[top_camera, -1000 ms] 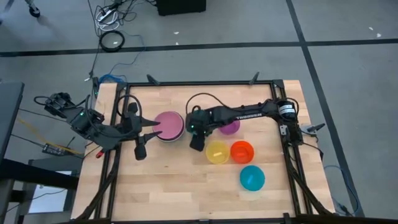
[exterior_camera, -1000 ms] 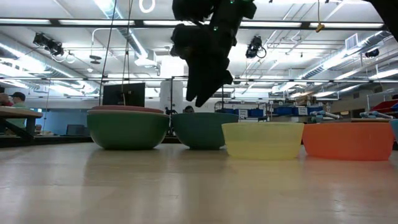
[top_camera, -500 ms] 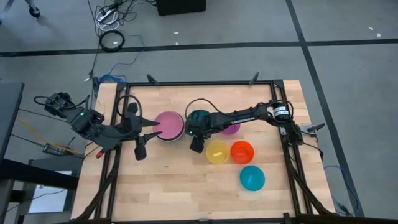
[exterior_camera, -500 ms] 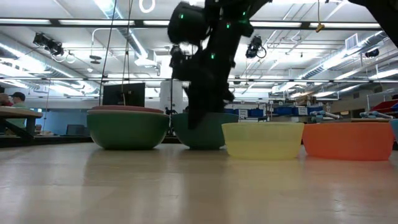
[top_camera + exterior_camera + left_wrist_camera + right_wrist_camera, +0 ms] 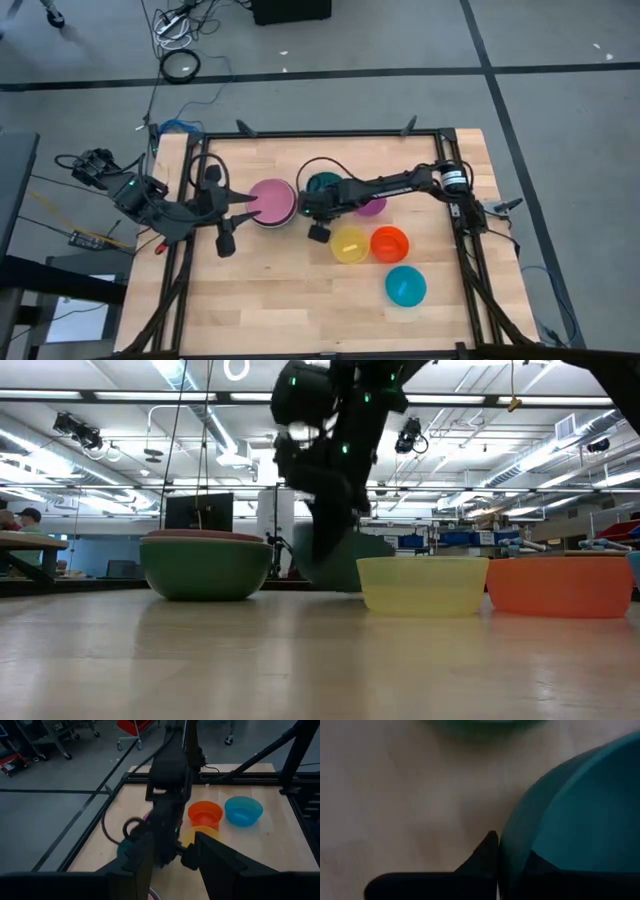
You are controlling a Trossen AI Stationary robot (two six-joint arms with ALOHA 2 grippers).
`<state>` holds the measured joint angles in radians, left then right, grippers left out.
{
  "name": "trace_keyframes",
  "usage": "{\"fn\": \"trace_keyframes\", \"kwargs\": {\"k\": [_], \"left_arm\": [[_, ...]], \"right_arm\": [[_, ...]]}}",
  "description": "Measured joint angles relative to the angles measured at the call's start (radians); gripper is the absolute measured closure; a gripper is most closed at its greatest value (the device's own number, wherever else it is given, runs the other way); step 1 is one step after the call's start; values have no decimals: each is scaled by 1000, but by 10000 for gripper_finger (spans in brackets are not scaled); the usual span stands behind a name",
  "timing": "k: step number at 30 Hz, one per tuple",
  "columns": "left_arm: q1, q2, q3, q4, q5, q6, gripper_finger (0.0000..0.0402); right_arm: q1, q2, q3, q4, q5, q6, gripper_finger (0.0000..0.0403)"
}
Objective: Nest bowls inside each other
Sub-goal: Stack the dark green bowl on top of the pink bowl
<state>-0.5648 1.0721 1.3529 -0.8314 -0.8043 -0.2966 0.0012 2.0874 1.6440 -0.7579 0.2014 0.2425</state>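
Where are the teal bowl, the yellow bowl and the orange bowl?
teal bowl (image 5: 580, 815), right wrist view, on its inner wall.
yellow bowl (image 5: 349, 244), high view, on its inside.
orange bowl (image 5: 562, 586), low view, on its outer wall.

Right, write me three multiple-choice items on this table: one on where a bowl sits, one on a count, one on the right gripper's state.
1. In the high view, where does the light blue bowl sit among the bowls?
A. Nearest the table's front edge, on the right arm's side
B. Beside the left arm
C. Inside the pink-topped stack

2. How many bowls stand alone in the high view, apart from the pink-topped stack and the teal bowl under the right arm?
A. Two
B. Four
C. Six

3. What is the right gripper doing?
A. Hanging open above the yellow bowl
B. Shut on the teal bowl's rim
C. Resting on the bare wood

Key: 1 A, it lies lowest in the high view. 2 B, purple, yellow, orange, light blue. 3 B, the right wrist view shows the fingers pinching the teal wall.
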Motion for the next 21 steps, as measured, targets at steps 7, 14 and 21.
{"fn": "trace_keyframes", "kwargs": {"k": [7,14,21], "left_arm": [[0,0,0,-1,-10,1,249],[0,0,0,2,-10,0,249],[0,0,0,14,-10,2,249]], "right_arm": [[21,-47,161,16,50,-86,401],[30,-45,203,299,-35,-166,402],[40,28,200,437,-71,-166,402]]}}
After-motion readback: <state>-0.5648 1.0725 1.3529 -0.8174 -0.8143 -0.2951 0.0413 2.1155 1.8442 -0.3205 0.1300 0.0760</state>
